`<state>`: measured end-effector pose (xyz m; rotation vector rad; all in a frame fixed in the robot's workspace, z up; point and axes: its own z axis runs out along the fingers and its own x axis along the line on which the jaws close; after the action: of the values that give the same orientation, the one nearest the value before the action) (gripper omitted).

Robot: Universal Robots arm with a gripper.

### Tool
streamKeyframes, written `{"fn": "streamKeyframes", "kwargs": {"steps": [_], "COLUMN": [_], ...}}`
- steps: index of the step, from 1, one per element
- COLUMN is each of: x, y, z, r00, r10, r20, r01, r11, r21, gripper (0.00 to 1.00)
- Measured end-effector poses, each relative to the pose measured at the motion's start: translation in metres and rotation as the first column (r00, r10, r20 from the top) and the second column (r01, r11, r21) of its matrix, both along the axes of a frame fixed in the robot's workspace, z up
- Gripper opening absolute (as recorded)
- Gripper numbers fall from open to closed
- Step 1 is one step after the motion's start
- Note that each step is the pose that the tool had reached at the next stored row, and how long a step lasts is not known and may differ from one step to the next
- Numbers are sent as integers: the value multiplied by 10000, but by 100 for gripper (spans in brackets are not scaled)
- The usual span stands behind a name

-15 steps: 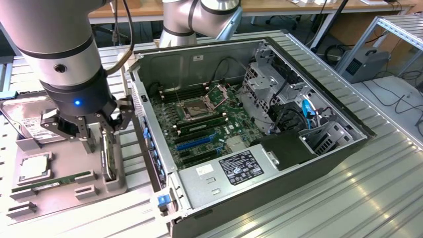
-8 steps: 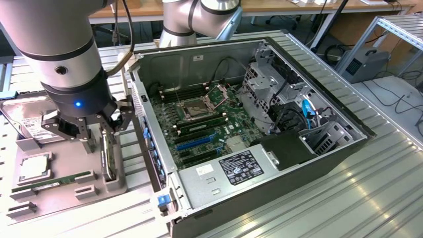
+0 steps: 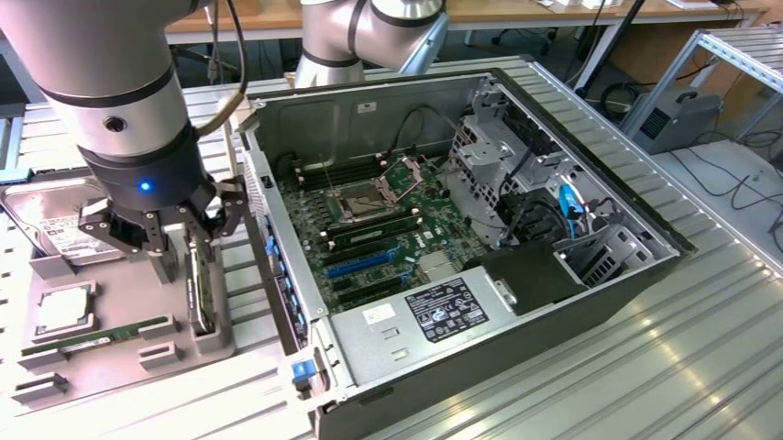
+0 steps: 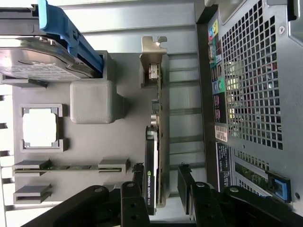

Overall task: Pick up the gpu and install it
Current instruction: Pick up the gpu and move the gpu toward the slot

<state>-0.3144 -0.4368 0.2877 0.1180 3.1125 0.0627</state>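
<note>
Pick-up step: black tool (image 4: 161,175) part open, empty, straddling thin green-black gpu (image 4: 152,142) standing edgewise in grey plastic holder (image 4: 94,146) beside open metal computer case (image 3: 355,115); grip likely needs fingers (image 4: 185,178) square on both faces

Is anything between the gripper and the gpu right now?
Nothing visible stands between them. The open gripper sits directly over the gpu, which stands on edge in the grey holder, with one finger on each side of the card.

arm (image 3: 116,101): grey, hangs down from 12 o'clock | gripper (image 3: 183,261): black, at 9 o'clock in the exterior view, points to 6 o'clock | jaws: part open
</note>
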Motion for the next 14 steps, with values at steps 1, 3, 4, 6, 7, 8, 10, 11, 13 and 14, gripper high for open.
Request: {"fn": "streamKeyframes", "kwargs": {"steps": [1,3,4,6,7,8,10,11,13,14], "x": [0,0,0,0,0,0,0,0,0,0], "y": [18,48,61,83,88,93,103,108,118,123], "z": [-7,-24,-34,-58,-65,-71,-81,-86,-97,-102], "r00": [10000,10000,10000,10000,10000,10000,10000,10000,10000,10000], "r10": [0,1,1,0,0,1,1,1,0,0], "r20": [0,-1,0,2,2,1,0,0,0,0], "r01": [0,-1,-1,0,0,-1,-1,-1,0,0], "r11": [10000,10000,10000,10000,10000,10000,10000,10000,10000,10000], "r21": [-4,-21,-29,-46,-51,-57,-64,-68,-76,-80], "gripper": [42,42,42,42,42,42,42,42,42,42]}}
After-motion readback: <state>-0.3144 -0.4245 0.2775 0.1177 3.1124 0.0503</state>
